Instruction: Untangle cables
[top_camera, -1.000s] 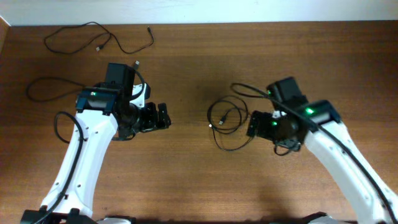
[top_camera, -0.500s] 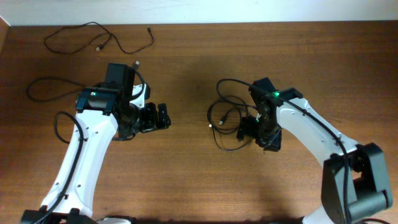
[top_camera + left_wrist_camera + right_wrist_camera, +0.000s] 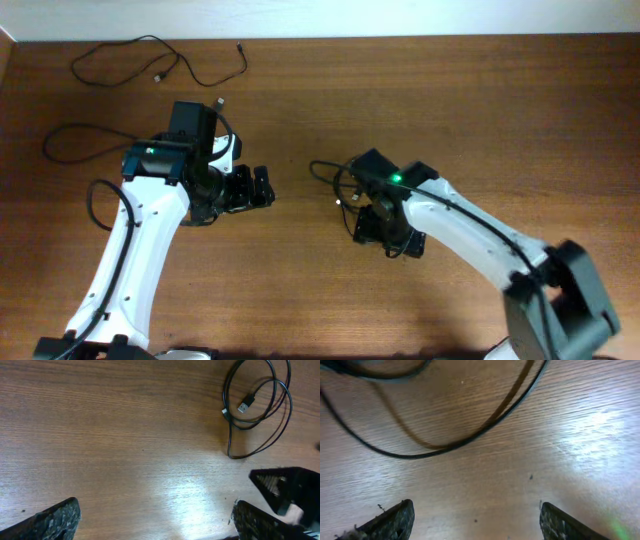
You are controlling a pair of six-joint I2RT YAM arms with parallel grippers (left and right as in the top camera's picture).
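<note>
On the brown wooden worktop, back left, lies a thin black cord, a second black cord nearer. The left hand is open, empty. A looped black cord lies in the middle, by the open, empty right hand. Grabbing two loops could tighten knots. Bare wood surrounds it.

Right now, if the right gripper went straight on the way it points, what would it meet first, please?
Probably the black cable arcing across just ahead of the open right gripper, with only bare wood between them. Depth is unclear, so it might touch the table first.
</note>
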